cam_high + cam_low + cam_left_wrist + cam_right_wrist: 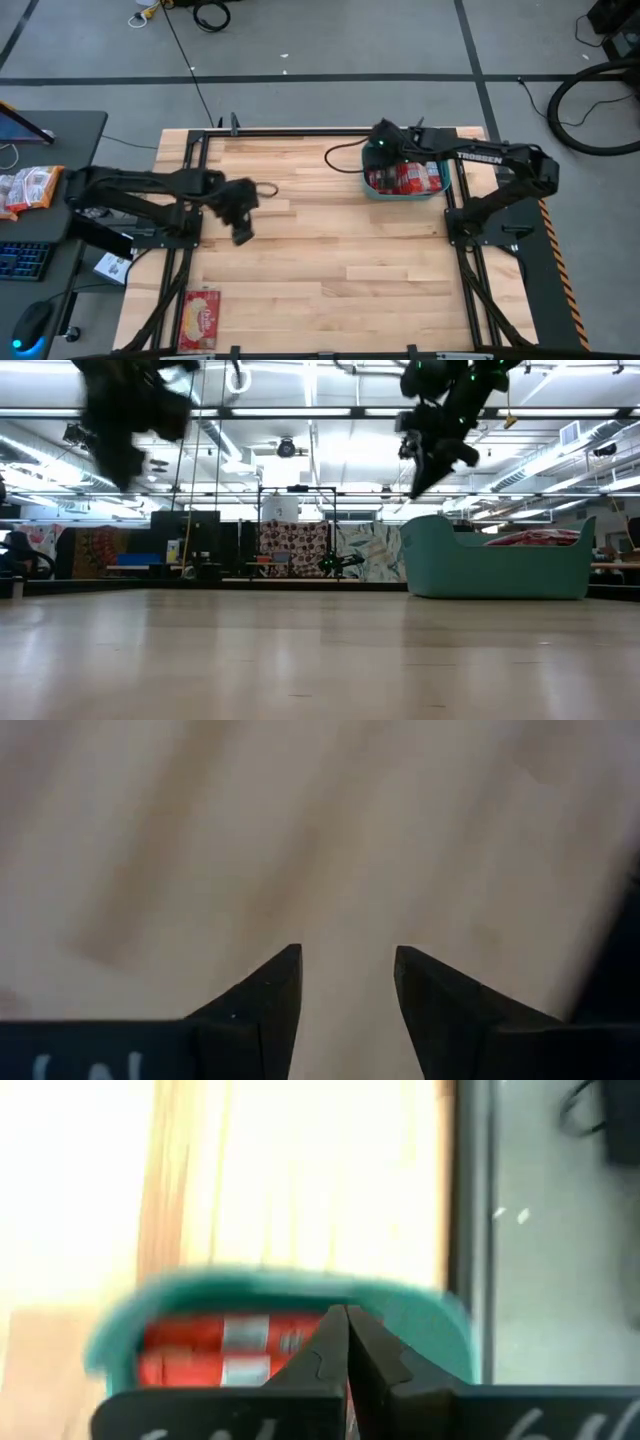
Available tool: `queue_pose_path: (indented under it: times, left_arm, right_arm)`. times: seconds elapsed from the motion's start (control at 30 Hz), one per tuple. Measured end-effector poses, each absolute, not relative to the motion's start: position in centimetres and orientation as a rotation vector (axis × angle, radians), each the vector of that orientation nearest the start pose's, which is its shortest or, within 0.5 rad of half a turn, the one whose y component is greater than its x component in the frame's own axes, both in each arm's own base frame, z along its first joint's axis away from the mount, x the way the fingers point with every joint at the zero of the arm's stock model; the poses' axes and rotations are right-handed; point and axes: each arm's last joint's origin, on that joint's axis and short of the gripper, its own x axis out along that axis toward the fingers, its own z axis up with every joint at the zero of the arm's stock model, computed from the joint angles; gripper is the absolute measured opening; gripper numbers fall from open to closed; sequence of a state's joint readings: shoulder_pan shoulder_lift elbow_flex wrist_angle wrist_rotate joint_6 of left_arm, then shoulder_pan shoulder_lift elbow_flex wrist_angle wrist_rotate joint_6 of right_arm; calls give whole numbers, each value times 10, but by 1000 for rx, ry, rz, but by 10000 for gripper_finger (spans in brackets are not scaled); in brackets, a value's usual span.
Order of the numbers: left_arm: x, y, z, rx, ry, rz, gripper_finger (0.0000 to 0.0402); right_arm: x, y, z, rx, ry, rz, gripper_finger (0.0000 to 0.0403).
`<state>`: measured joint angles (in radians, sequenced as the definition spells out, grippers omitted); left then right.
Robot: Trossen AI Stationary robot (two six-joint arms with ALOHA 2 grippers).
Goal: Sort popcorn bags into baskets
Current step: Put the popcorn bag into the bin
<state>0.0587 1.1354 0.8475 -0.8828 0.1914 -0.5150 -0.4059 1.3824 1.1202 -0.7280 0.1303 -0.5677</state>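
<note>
Sorting nearly done: right end effector (347, 1342) pressed together over basket (372, 190); left end effector (347, 982) spread, empty; next should fetch last popcorn bag (201, 318).

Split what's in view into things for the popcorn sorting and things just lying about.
For the job: popcorn bag at the table's near edge; teal basket with red bags inside.
Lying about: orange-and-white packets, keyboard and mouse on the side desk.

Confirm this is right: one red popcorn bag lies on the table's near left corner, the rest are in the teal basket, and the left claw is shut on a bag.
Not quite. The left claw is open and empty, as the left wrist view shows. The rest stands: one popcorn bag lies at the near left corner, the others fill the teal basket.
</note>
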Motion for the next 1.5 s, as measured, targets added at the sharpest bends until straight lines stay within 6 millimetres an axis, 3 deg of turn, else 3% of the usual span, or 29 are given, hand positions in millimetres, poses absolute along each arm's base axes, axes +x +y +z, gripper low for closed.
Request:
queue_pose_path:
  times: [0.17,0.4,0.57,0.73,0.87,1.0,1.23,1.37,1.5]
  left_arm:
    - [173,-35,258,-707,1321,-6,167]
    - [153,-100,249,-536,1522,-171,167]
    - [143,-148,230,-337,1577,-248,166]
    - [126,-194,207,-244,1686,-387,166]
    - [113,-217,188,-178,1780,-420,166]
    - [114,-228,167,-126,1817,-385,166]
    - [134,-235,128,-101,1846,-331,166]
    - [156,-219,124,-37,1806,-330,166]
    - [201,-182,136,21,1575,-214,166]
  right_arm:
    - [267,-98,290,-406,923,-223,5]
    - [290,-72,298,-539,792,-300,6]
    - [300,-30,307,-562,716,-290,7]
    - [302,17,322,-393,608,-252,7]
    - [298,49,325,-261,557,-272,6]
    - [292,79,323,-191,521,-301,6]
    - [292,125,316,-105,480,-274,5]
    - [304,144,316,-105,478,-244,6]
    - [320,155,308,-120,501,-225,6]
